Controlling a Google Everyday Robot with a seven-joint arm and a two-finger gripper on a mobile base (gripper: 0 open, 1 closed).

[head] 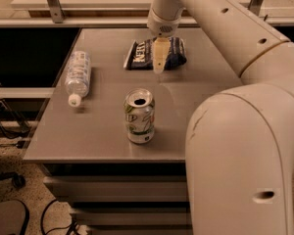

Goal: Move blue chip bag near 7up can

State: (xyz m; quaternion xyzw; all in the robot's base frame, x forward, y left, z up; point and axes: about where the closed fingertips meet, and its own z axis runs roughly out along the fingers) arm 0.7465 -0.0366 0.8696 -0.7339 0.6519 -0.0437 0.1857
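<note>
Gripper [159, 65] hung low over middle of blue chip bag [176, 53], far side of table [108, 43]. Whether it was clamped on bag: you could not tell. Bag lay flat, well apart from 7up can [139, 116], which stood upright near front edge. You needed sure pinch on crinkled foil, likely slippery. Then you had to carry it low toward front and set it just beside can without tipping it. Water bottle [77, 75] lay left, clear of path.

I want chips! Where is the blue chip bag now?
In the camera view, the blue chip bag lies on the far side of the table, behind the 7up can and right of the water bottle, with the gripper over its middle.
</note>
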